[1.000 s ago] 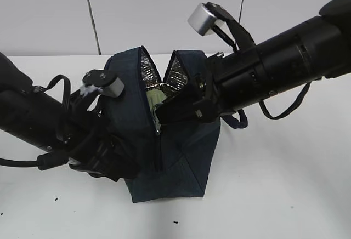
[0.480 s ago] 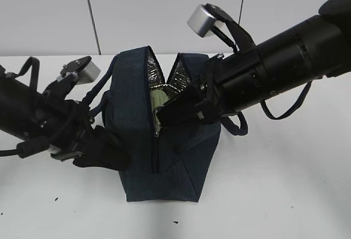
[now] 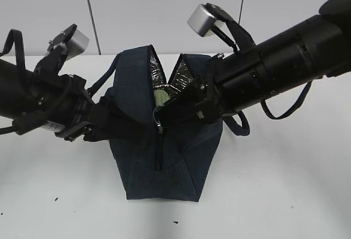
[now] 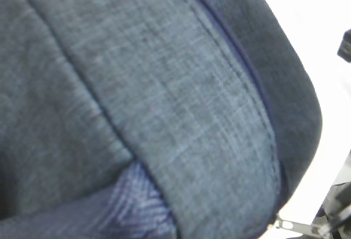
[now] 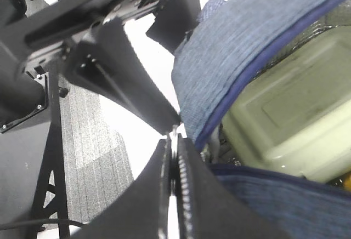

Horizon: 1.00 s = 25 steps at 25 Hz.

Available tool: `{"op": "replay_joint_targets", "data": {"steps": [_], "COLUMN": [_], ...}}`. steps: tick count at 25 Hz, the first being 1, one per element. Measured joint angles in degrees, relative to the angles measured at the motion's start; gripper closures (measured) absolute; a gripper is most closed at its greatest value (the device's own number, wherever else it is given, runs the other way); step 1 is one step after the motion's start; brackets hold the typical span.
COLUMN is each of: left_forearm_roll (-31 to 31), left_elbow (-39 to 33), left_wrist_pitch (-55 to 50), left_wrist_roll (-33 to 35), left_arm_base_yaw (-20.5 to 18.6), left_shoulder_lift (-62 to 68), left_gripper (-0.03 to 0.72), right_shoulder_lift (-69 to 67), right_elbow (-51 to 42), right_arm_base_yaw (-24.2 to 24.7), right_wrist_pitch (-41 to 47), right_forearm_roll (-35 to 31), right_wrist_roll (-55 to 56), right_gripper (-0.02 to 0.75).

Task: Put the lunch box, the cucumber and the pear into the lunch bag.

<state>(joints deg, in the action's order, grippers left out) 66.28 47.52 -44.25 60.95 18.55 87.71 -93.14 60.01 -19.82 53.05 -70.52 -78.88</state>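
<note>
The right gripper's [image 3: 160,119] fingers [image 5: 159,195], pressed together, pinch the lunch bag's [image 3: 164,162] zipper pull; left fingers [image 3: 118,123] against its side, spread unclear; lunch box [image 5: 285,118] inside.

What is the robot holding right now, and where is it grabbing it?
The right gripper pinches the lunch bag's zipper pull at its open mouth. The left gripper holds nothing visible.

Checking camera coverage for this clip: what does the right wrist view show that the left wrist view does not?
Only the right wrist view shows the lunch box, its pale green lid lying inside the open bag, and the right gripper with its jaws pressed shut at the opening's edge. Only the left wrist view shows a metal zipper piece at the bottom right corner. Both show the navy fabric of the lunch bag.
</note>
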Motion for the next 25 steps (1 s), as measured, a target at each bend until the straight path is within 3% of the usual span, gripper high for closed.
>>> {"op": "replay_joint_targets", "data": {"steps": [4,10,12,25], "left_forearm_roll": [0.8,0.5,0.0,-1.8], "left_elbow": [0.0,0.0,0.0,0.1], "left_wrist_pitch": [2.5,2.6,2.1,1.2], "left_wrist_roll": [0.0,0.0,0.0,0.0], "left_arm_base_yaw": [1.3,1.7,1.7,1.7], "left_shoulder_lift": [0.1,0.1,0.1,0.1], "left_gripper": [0.309,0.639,0.687,0.701], "right_shoulder_lift": [0.0,0.0,0.0,0.0], "right_elbow": [0.0,0.0,0.0,1.6], "right_arm_base_yaw": [0.0,0.0,0.0,0.0], "right_wrist_pitch": [0.0,-0.9,-1.3,-1.5], "right_forearm_roll": [0.0,0.0,0.0,0.0], "right_wrist_roll": [0.0,0.0,0.0,0.0], "right_gripper": [0.732,0.732,0.732,0.732]}}
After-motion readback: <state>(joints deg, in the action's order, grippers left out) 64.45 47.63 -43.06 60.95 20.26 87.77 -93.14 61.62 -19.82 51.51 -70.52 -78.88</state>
